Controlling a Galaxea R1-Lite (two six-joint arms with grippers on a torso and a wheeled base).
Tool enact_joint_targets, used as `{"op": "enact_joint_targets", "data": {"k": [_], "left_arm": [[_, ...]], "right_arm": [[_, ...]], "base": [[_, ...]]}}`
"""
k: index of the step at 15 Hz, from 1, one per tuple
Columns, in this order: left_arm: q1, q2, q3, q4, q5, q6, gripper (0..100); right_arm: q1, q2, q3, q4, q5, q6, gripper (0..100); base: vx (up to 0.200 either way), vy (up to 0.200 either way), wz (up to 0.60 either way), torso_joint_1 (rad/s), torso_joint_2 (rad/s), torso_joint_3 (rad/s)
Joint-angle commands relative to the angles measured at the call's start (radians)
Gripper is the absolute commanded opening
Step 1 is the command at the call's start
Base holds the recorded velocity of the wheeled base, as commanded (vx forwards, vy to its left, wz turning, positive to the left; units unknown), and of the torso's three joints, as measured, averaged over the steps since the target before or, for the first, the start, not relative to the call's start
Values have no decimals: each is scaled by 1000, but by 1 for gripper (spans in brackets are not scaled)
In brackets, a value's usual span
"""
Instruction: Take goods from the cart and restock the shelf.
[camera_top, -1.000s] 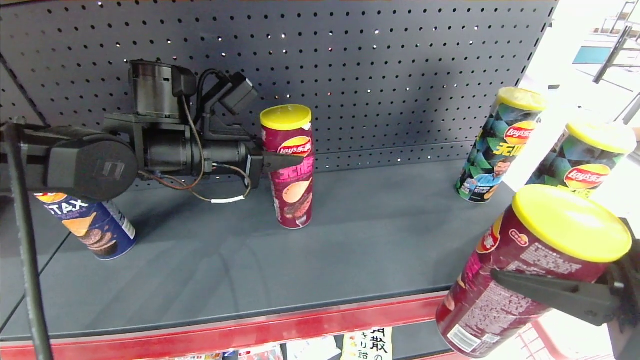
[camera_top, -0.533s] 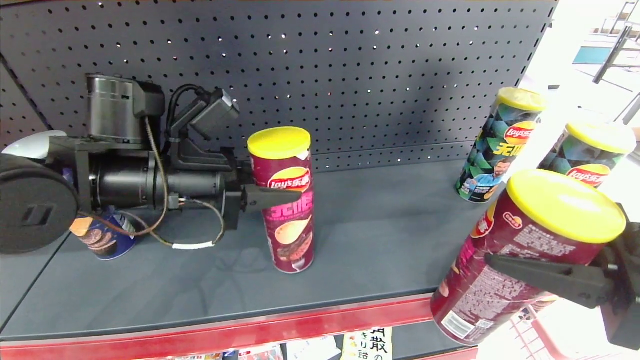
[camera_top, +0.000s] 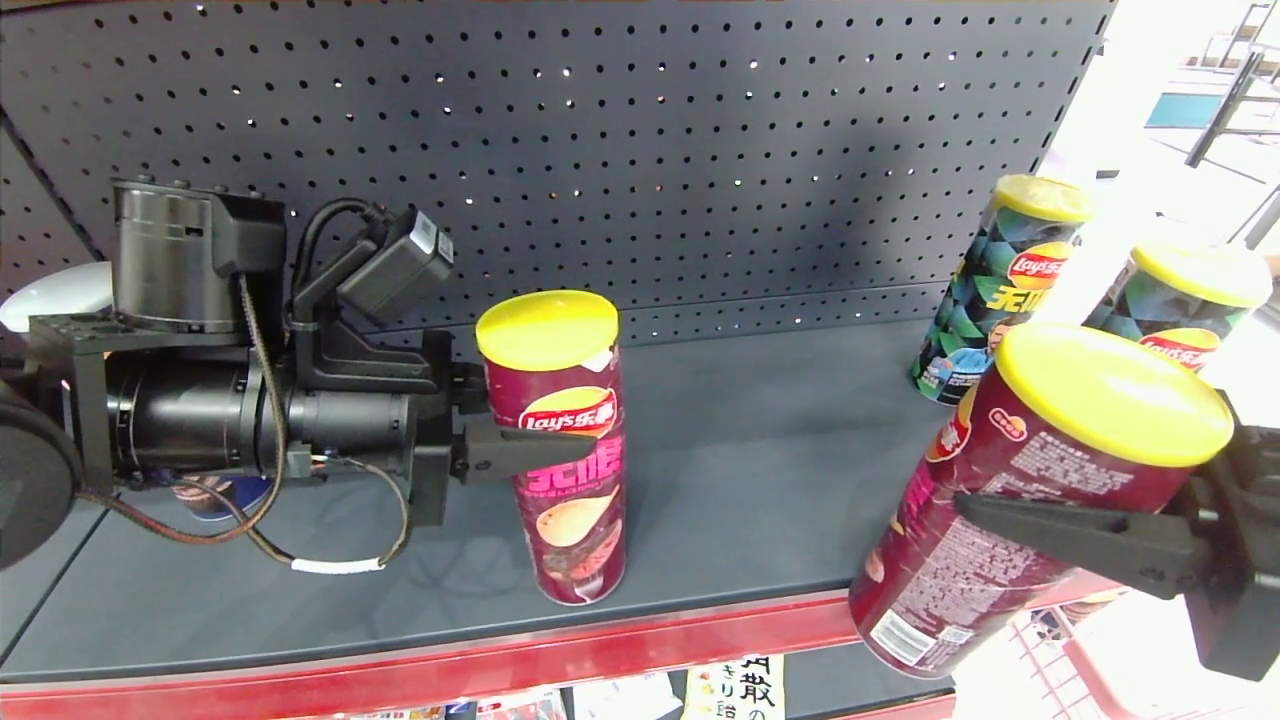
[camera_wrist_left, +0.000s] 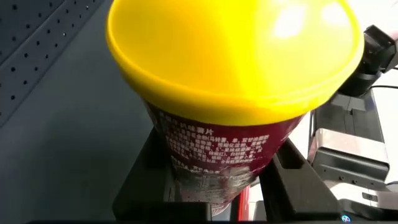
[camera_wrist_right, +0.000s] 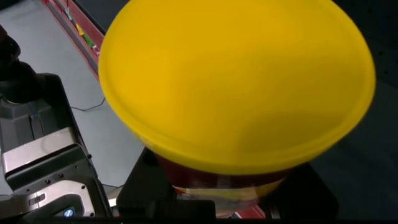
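Left gripper (camera_top: 548, 448) was found clamped across the upper half of a maroon can (camera_top: 575, 520). The can was held upright, with its base at the shelf (camera_top: 760, 480) deck close to the red front lip (camera_top: 500, 655); contact could not be confirmed. Right gripper (camera_top: 1040, 520) was closed on a second maroon can (camera_top: 1000, 470), which was tilted and carried off the shelf's front right corner. Two green cans (camera_top: 1000, 290) were noted at rear right. The cans were judged light, thin-walled and glossy: stiff endwise, easily dented by side pressure, tall and tip-prone. Hold was judged best taken mid-body, below the yellow lid (camera_top: 547, 328), with moderate squeeze.
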Motion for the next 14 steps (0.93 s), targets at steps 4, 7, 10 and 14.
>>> {"op": "enact_joint_targets", "data": {"k": [4,7,10,14], "left_arm": [[-10,0,16,0,-2,1,0],[-12,-1,26,-2,-4,6,0],[-12,-11,49,0,-4,9,0],[-13,-28,81,0,-5,27,0]], "right_arm": [[29,-1,-15,-1,-2,0,0],[29,-4,-17,-1,-4,0,0],[29,-5,-18,-1,-4,0,0],[29,1,-30,1,-6,-1,0]], "base": [[0,0,0,0,0,0],[0,0,0,0,0,0],[0,0,0,0,0,0],[0,0,0,0,0,0]]}}
